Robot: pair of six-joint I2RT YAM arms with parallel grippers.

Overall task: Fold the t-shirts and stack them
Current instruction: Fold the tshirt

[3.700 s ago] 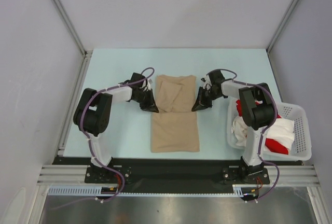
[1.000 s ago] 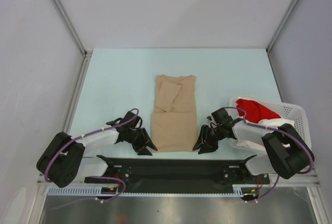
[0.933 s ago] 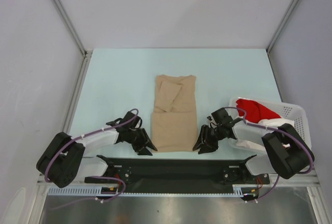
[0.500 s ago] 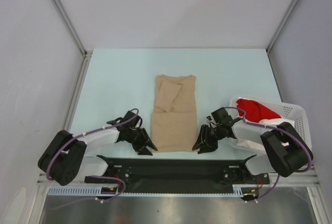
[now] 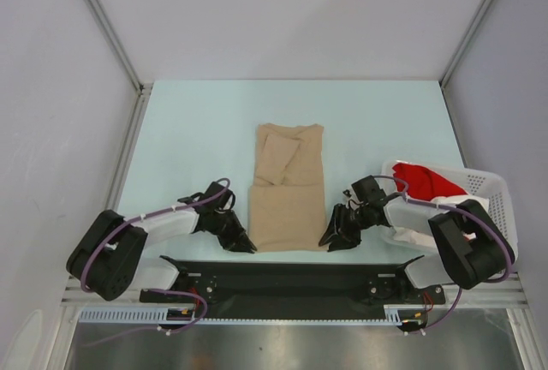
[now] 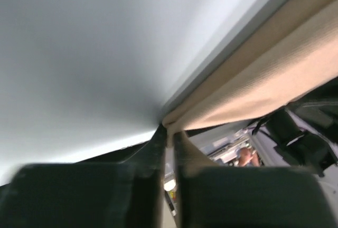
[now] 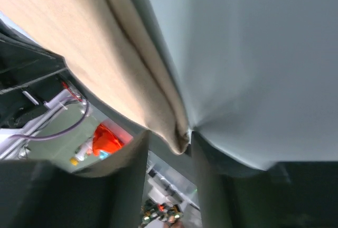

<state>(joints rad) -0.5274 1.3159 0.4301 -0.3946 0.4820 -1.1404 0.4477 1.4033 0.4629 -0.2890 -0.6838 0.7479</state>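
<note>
White lattice basket (image 5: 501, 207) at right edge of pale blue table (image 5: 197, 130); grey walls (image 5: 282, 10) around.

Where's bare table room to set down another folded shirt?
Free: the table between its left rail and the beige t-shirt, plus the far strip beyond it. Crowded: right side by the basket; near edge at the left claw and right claw.

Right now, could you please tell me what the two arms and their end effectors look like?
The left arm and right arm match: white links, bulky black joints, a purple cable looping along each. The left end effector and right end effector are black, with two tapering fingers.
</note>
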